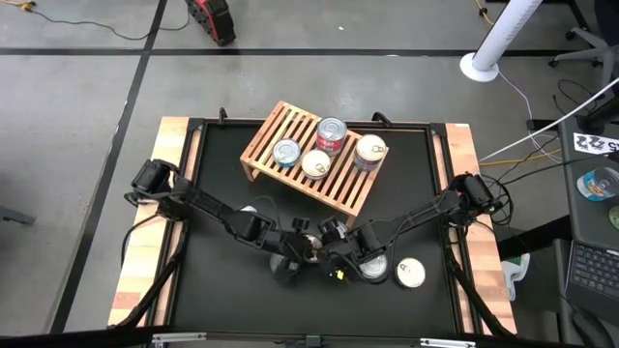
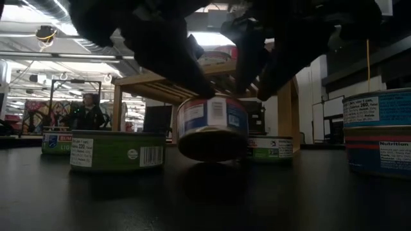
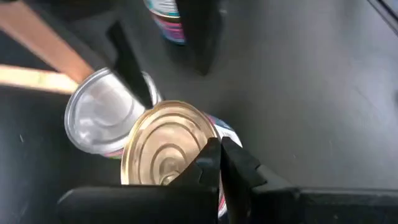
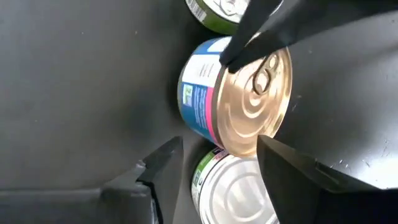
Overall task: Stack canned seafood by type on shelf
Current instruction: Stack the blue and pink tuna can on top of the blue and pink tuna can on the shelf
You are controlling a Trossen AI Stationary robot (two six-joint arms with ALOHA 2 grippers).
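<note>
Currently the blue-and-pink tin (image 2: 212, 126) hangs tilted just above the table (image 2: 205, 199), near the front, pinched by its rim in your left claw (image 3: 219, 163). Your right claw (image 4: 214, 163) waits beside it, fingers apart, empty. Lift clear of the green-label tin (image 2: 117, 150), level it, then carry to the shelf (image 1: 334, 184).

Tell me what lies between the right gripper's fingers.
In the right wrist view, a silver-lidded can lies between the right gripper's open fingers; the gold-lidded can starts at their tips.
</note>
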